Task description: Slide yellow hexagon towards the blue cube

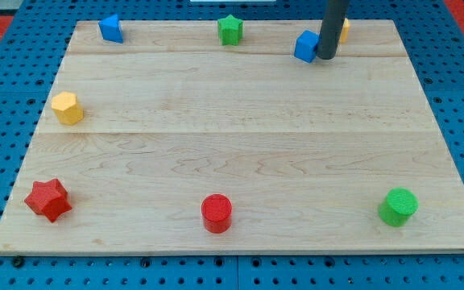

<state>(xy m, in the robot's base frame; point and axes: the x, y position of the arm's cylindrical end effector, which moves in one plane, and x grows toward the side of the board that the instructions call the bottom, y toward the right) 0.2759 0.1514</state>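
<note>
The yellow hexagon (67,107) lies near the board's left edge, in its upper half. The blue cube (304,46) sits near the top edge, right of centre. My tip (326,56) stands right against the cube's right side, far from the hexagon. Whether it touches the cube I cannot tell. The dark rod rises from the tip and leaves the view at the top.
A second yellow block (344,30) is mostly hidden behind the rod. A blue block (110,28) is at top left and a green star (230,30) at top centre. Along the bottom are a red star (48,199), a red cylinder (217,213) and a green cylinder (398,206).
</note>
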